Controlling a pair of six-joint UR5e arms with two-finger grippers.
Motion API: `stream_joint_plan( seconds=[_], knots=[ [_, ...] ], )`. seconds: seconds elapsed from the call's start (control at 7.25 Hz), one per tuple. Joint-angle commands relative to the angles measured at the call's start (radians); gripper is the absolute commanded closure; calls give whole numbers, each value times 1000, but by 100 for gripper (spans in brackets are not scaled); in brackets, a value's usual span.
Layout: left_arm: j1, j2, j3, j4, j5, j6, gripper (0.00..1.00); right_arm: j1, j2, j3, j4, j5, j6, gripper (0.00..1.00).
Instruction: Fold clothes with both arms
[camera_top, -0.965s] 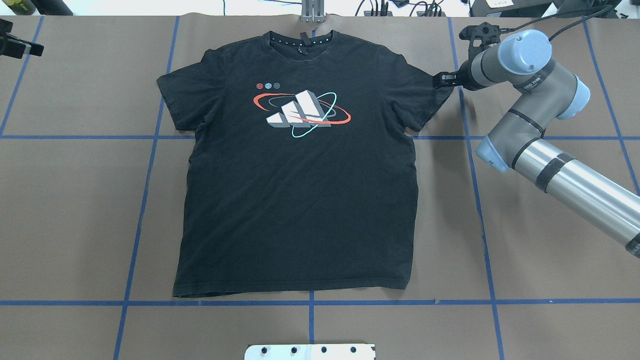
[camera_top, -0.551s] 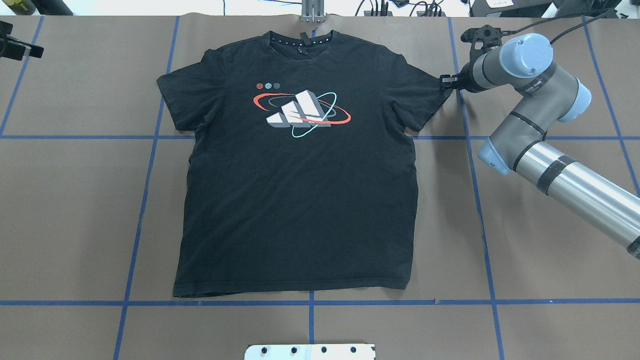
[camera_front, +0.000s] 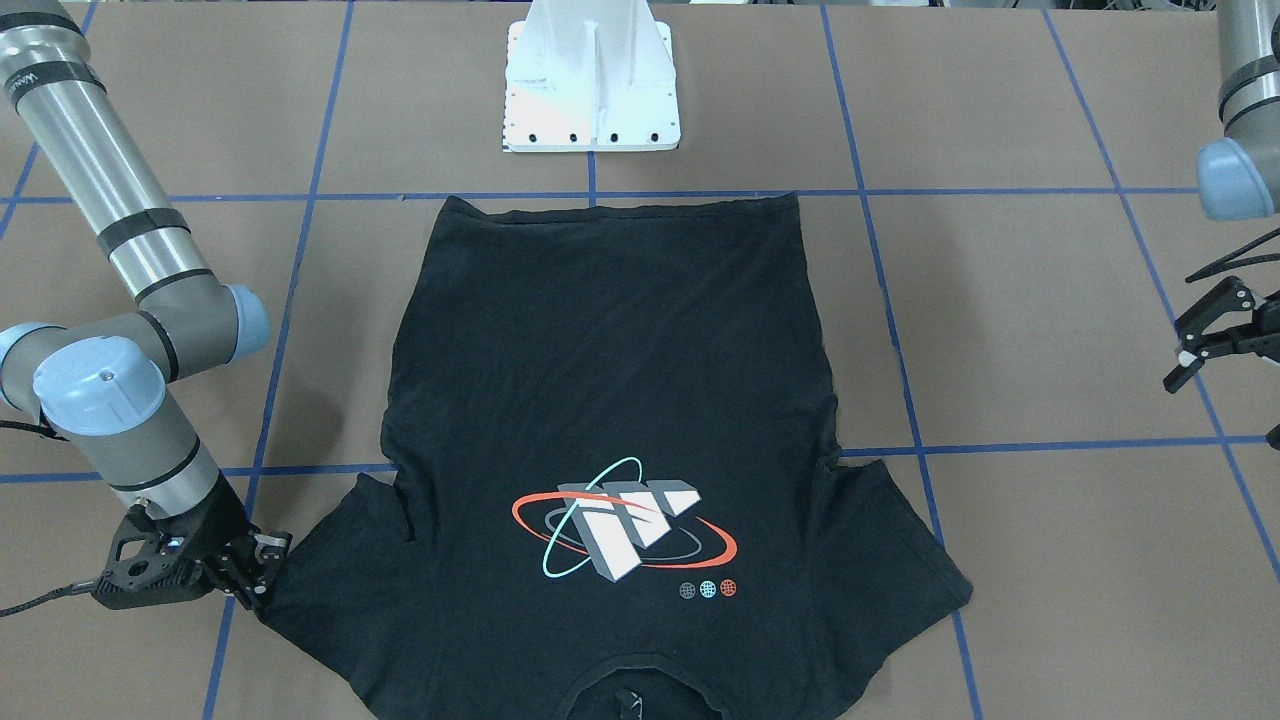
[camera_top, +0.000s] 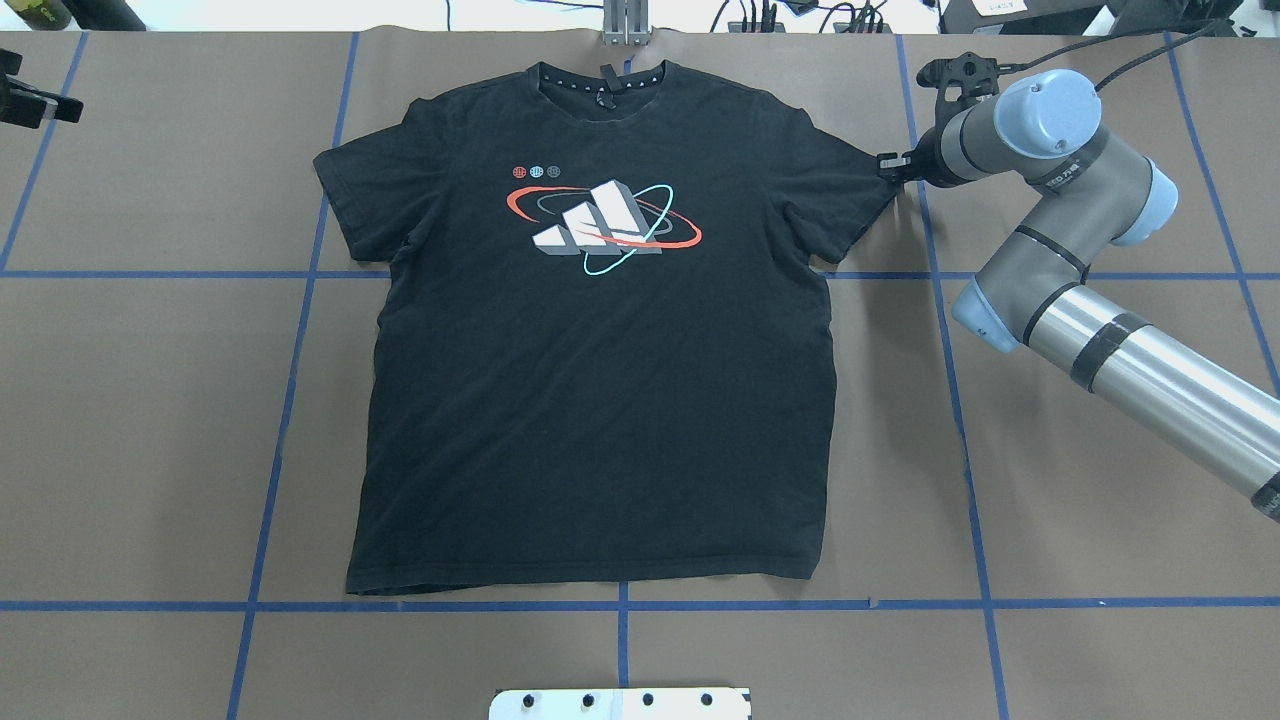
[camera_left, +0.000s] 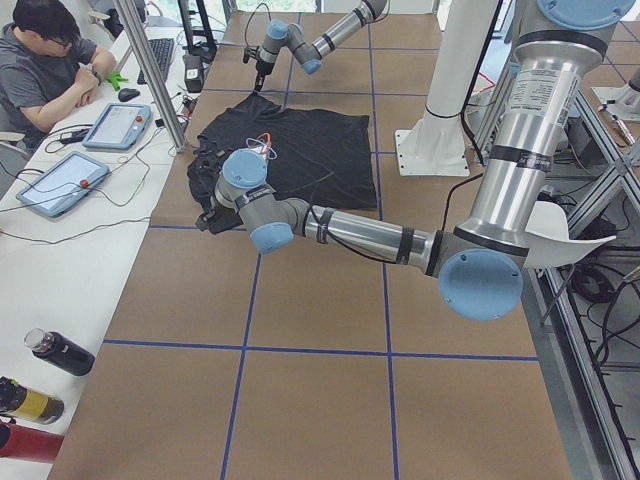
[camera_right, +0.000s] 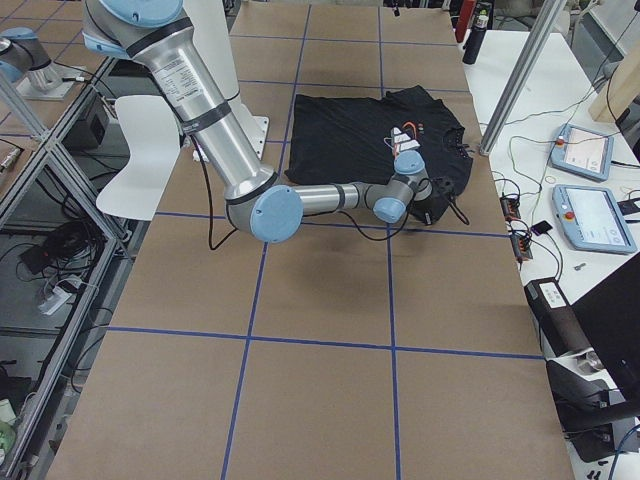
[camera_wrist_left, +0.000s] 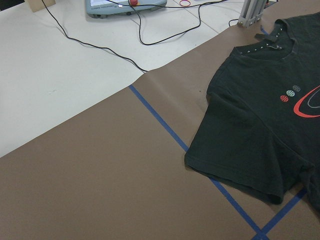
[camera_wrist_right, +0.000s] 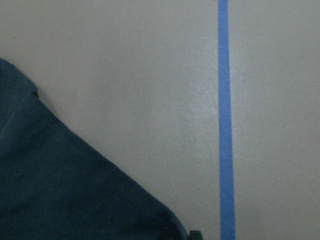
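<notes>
T-shirt: black, spread flat on table, print side up. Centre of overhead frame, collar toward top edge, hem just above lower tape line. Reversed in front-facing view, with collar at bottom edge and hem toward pedestal at top.

Right arm: enters overhead frame from lower right. Forearm slants up and left to an elbow just right of the shirt, then bends up through blue-capped wrist joints, with the wrist aimed left. In front-facing view, down the left edge, with the last joint upright over the tool.

Right gripper: upper right of overhead frame, lower left of front-facing view. Low over the table, at the tip of the sleeve. Wrist view shows the sleeve corner at lower left and tape down the right half. Jaws nearly shut, closing on the cloth.

Left arm: in left-side view, an upright column at right, a low elbow, and the forearm level across mid-frame toward the left.

Left gripper: right edge of front-facing view, cut off at upper left corner of overhead frame. Well apart from the shirt, jaws spread wide, nothing held. Wrist view looks down on the other sleeve at right, with tape running diagonally past its hem.
</notes>
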Motion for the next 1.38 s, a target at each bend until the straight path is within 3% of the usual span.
stream_joint_plan(
  seconds=[0.0,0.41,0.55,0.83,0.96,1.24],
  knots=[
    [0,2,0,-4,0,-2,0,5,7,44,-8,0,9,100],
    [0,2,0,-4,0,-2,0,-7,98,153,-236,-6,154,100],
    [0,2,0,-2,0,-2,0,-47,178,152,-319,-77,227,100],
    [0,2,-1,-2,0,-2,0,-128,289,110,-412,-193,369,100],
    [2,2,-1,-4,0,-3,0,-156,353,19,-410,-259,427,100],
    [2,2,-6,-4,0,-5,0,-185,387,-36,-409,-291,469,100]
  ],
)
